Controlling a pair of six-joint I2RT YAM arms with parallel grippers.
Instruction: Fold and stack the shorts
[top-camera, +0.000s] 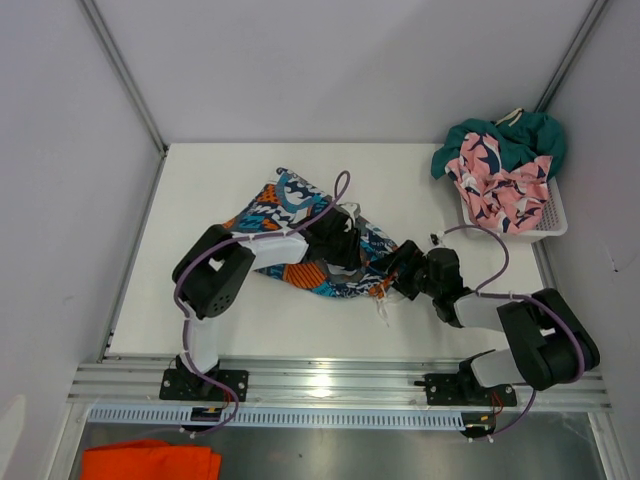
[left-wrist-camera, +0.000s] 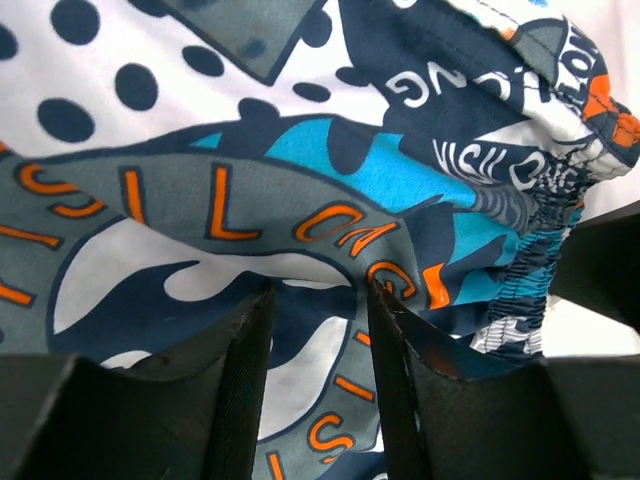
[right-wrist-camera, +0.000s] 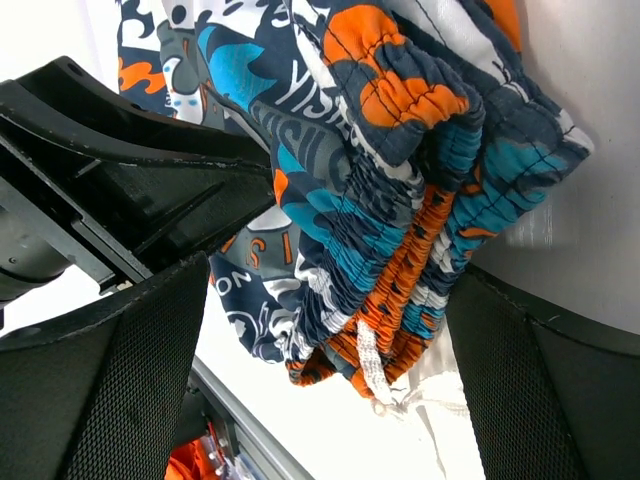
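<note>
1. From the top external view we see the graphic print shorts (top-camera: 290, 205) lying crumpled in the middle of the white table (top-camera: 220, 170). Both arms reach in over them. The left gripper (top-camera: 345, 245) sits on the middle of the cloth and the right gripper (top-camera: 400, 268) at its right end. A white drawstring (top-camera: 383, 310) trails off the near right corner. The pink shark shorts (top-camera: 495, 185) and the teal shorts (top-camera: 510, 135) are heaped in the white mesh basket (top-camera: 520, 225) at the far right of the table, well apart from the arms. The teal pair spills over the basket's far rim. An orange cloth (top-camera: 150, 462) lies below the table's near edge on the left.

2. In the left wrist view, the left gripper's fingers (left-wrist-camera: 240, 390) stand only a narrow gap apart. A raised fold of the printed cloth runs across their tips and down into that gap, so we read it as closing on the graphic print shorts. The gathered waistband (left-wrist-camera: 530, 270) shows at the right.

3. In the right wrist view, the right gripper's fingers (right-wrist-camera: 120, 390) are spread wide, one on each side of the bunched waistband and not pressing on it. The knotted drawstring hangs between them. The left gripper's black body fills the upper left, just beside the cloth.
</note>
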